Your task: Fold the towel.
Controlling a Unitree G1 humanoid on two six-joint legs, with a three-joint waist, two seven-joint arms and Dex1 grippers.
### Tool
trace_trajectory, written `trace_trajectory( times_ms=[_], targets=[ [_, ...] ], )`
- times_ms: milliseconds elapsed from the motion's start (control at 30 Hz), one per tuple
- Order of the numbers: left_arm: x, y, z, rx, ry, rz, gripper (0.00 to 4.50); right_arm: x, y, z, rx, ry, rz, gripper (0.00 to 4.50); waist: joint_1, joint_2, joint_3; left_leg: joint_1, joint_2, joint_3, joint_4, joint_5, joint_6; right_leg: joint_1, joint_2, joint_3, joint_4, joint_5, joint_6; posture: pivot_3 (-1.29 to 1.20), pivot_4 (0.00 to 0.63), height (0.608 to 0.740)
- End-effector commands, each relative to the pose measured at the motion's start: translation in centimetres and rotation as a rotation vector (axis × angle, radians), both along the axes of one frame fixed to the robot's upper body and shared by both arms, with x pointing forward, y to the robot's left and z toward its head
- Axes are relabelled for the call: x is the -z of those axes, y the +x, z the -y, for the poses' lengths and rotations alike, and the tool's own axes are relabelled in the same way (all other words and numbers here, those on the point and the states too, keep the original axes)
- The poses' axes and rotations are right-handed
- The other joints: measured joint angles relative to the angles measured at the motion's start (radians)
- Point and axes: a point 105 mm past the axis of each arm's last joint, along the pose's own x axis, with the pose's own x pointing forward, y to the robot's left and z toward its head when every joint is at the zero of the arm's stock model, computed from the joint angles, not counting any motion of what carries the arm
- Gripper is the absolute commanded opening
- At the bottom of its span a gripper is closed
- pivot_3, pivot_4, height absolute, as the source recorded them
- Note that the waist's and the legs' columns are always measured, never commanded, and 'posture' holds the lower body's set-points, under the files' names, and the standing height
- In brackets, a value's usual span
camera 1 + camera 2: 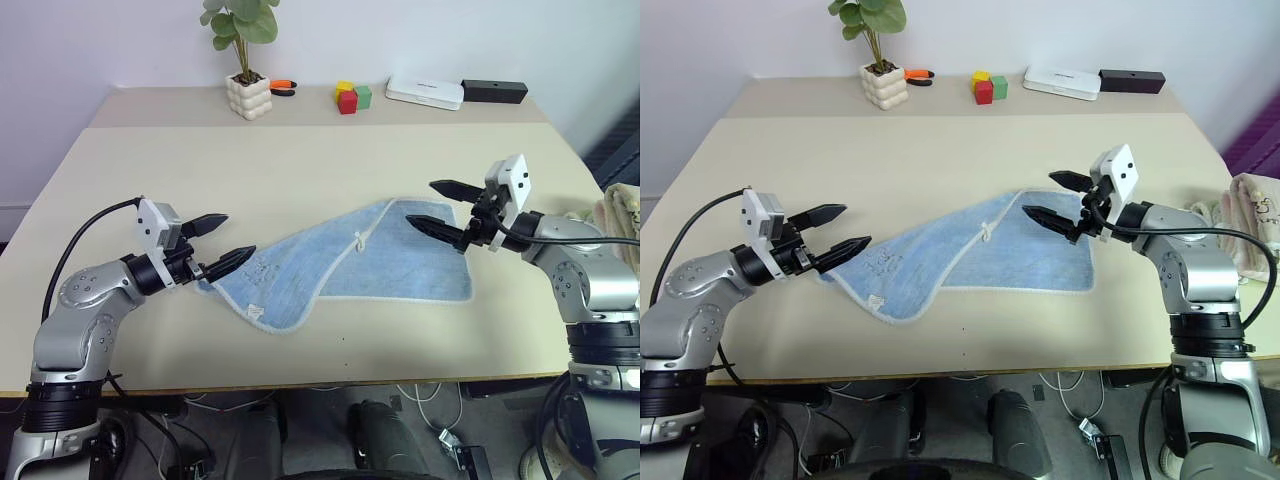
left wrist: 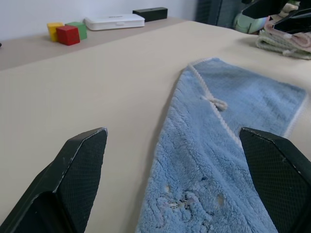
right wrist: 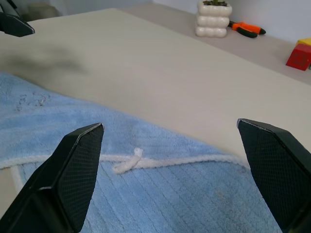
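The light blue towel (image 1: 345,265) lies on the beige table (image 1: 300,160), one part folded over the other, with pale edging and a white loop (image 1: 361,241) near its middle. A small dark print (image 2: 187,204) marks the corner nearest my left gripper. My left gripper (image 1: 222,240) hovers open just over the towel's left corner, nothing between its fingers. Over the towel's right end, my right gripper (image 1: 438,205) hangs open and empty, a little above the cloth.
At the table's far edge stand a potted plant (image 1: 247,90) in a white pot, orange-handled pliers (image 1: 283,87), coloured blocks (image 1: 351,96), a white box (image 1: 425,92) and a black box (image 1: 494,91). A beige towel (image 1: 622,208) lies at the right edge.
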Motion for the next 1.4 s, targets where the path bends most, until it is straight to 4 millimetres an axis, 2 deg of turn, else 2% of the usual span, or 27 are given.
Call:
trace_trajectory(
  times_ms=[33,333,467,600,667,733,900,1033,1167,1267,1400],
  targets=[
    [-1.3,-0.1,0.5,0.031,0.021,0.056,4.43,-1.3,-0.2,-0.6,-0.01,0.012,0.065,4.5,0.0,0.0,0.0,0.0,0.0,0.0,0.0,0.0,0.0,0.0,0.0,0.0,0.0,0.0,0.0,0.0,0.15,0.74],
    [-1.3,-1.3,1.9,0.2,-0.003,0.022,4.43,-1.9,-0.1,-0.8,0.019,0.024,0.101,4.5,0.0,0.0,0.0,0.0,0.0,0.0,0.0,0.0,0.0,0.0,0.0,0.0,0.0,0.0,0.0,0.0,0.15,0.74],
    [-1.4,-0.7,1.3,0.205,0.05,0.032,4.43,-1.6,0.1,-1.5,0.026,0.033,0.12,4.5,0.0,0.0,0.0,0.0,0.0,0.0,0.0,0.0,0.0,0.0,0.0,0.0,0.0,0.0,0.0,0.0,0.15,0.74],
    [-0.6,-0.9,0.9,0.247,0.103,-0.002,4.43,-1.0,0.5,-2.8,0.022,0.059,0.13,4.5,-0.001,0.0,0.0,0.0,0.0,0.0,0.0,0.0,0.0,0.0,0.0,0.0,0.0,0.0,0.0,0.0,0.15,0.74],
    [-0.4,-1.9,2.1,0.332,0.133,-0.022,4.43,-1.0,0.5,-2.8,0.015,0.08,0.139,4.5,-0.001,0.0,0.0,0.0,0.0,0.0,0.0,0.0,0.0,0.0,0.0,0.0,0.0,0.0,0.0,0.0,0.15,0.74],
    [0.3,-2.4,1.8,0.375,0.186,-0.038,4.43,-0.9,0.5,-3.8,0.008,0.091,0.149,4.5,-0.001,0.0,0.0,-0.001,0.0,0.0,0.0,0.0,0.0,-0.001,0.0,0.0,0.0,0.0,0.0,0.0,0.15,0.74],
    [1.1,-3.5,3.4,0.508,0.263,-0.063,4.43,-0.9,0.7,-5.0,-0.002,0.126,0.176,4.5,0.001,0.001,0.0,-0.001,0.0,0.0,0.0,0.0,0.0,-0.001,0.0,0.0,0.0,-0.001,-0.002,0.0,0.15,0.74],
    [4.1,-3.2,3.5,0.567,0.508,-0.016,4.43,-1.0,0.9,-5.4,0.005,0.159,0.205,4.5,0.0,0.001,0.0,0.0,0.0,0.0,0.0,0.0,0.0,0.0,0.0,0.0,0.0,-0.001,-0.002,0.0,0.15,0.74],
    [4.2,-3.5,4.5,0.627,0.477,0.003,4.43,-1.0,0.7,-6.4,0.003,0.186,0.218,4.5,0.0,0.001,0.0,-0.001,0.0,0.0,0.0,0.0,0.0,-0.001,0.0,0.0,0.0,-0.001,-0.002,0.0,0.15,0.74],
    [4.4,-3.4,4.5,0.653,0.506,0.026,4.43,-1.1,0.6,-6.7,0.008,0.196,0.227,4.5,0.0,0.001,0.0,-0.001,0.0,0.0,0.0,0.0,0.0,-0.001,0.0,0.0,0.001,0.0,0.0,0.0,0.15,0.74],
    [4.1,-3.4,5.6,0.675,0.475,0.055,4.43,-1.0,0.2,-6.8,0.026,0.219,0.234,4.5,0.001,0.001,0.0,-0.001,0.0,0.0,0.0,0.0,0.0,-0.001,0.0,0.0,0.0,0.0,0.0,0.0,0.15,0.74]
  ],
)
